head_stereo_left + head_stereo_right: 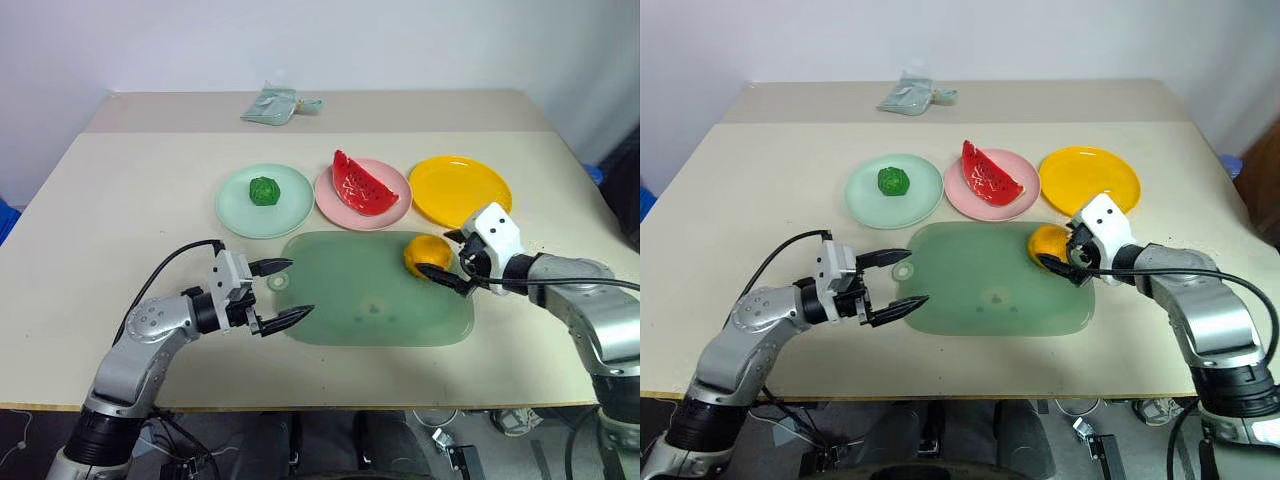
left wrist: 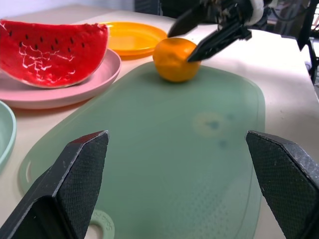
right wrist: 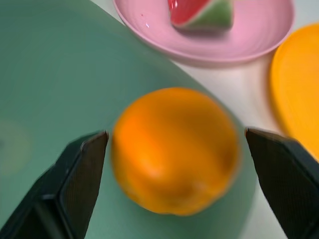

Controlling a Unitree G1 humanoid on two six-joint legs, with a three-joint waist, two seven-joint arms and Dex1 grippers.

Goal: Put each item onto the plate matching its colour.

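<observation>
- Orange fruit: round, smooth, glossy, sits on far right corner of dull green board, off its yellow-orange plate
- Right claw wide open, fingers straddling the fruit, gripping nothing
- Left claw wide open, empty, over board's left end
- Left wrist view shows watermelon wedge seeds, white streaks on pink plate

Dark green ball on mint green plate; red watermelon wedge with dark seeds, on pink plate; orange fruit on dull green board; yellow-orange plate; beige desk.
</observation>
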